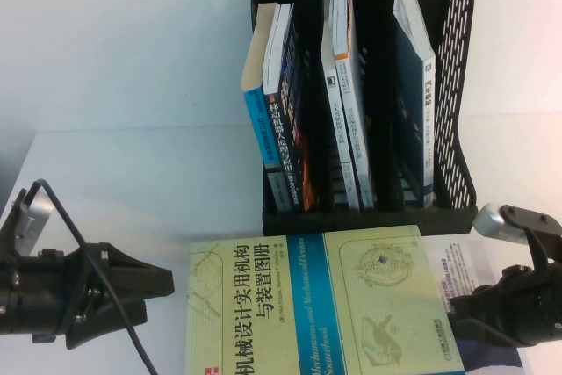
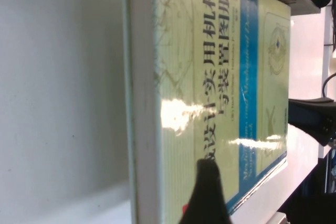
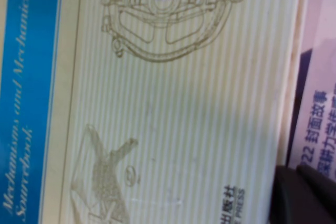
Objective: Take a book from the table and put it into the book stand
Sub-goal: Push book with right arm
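Observation:
The large pale yellow-green book (image 1: 351,305) with a blue band lies flat on the white table (image 1: 132,129) at the front centre. It fills the middle of the left wrist view (image 2: 220,77) and the right wrist view (image 3: 184,129). The black book stand (image 1: 457,85) stands behind it, with books in all three slots. My left gripper (image 1: 158,292) is open, level with the book's left edge and just short of it; one dark finger (image 2: 207,198) shows over the cover. My right gripper (image 1: 465,313) is at the book's right edge; a dark finger (image 3: 304,198) shows beside it.
A white book (image 1: 479,261) with purple print (image 3: 320,103) lies under the big book's right side. Blue books (image 1: 281,103) lean in the stand's left slot; others fill the middle slot (image 1: 342,85) and right slot (image 1: 413,85). A black cable (image 1: 88,243) loops over my left arm.

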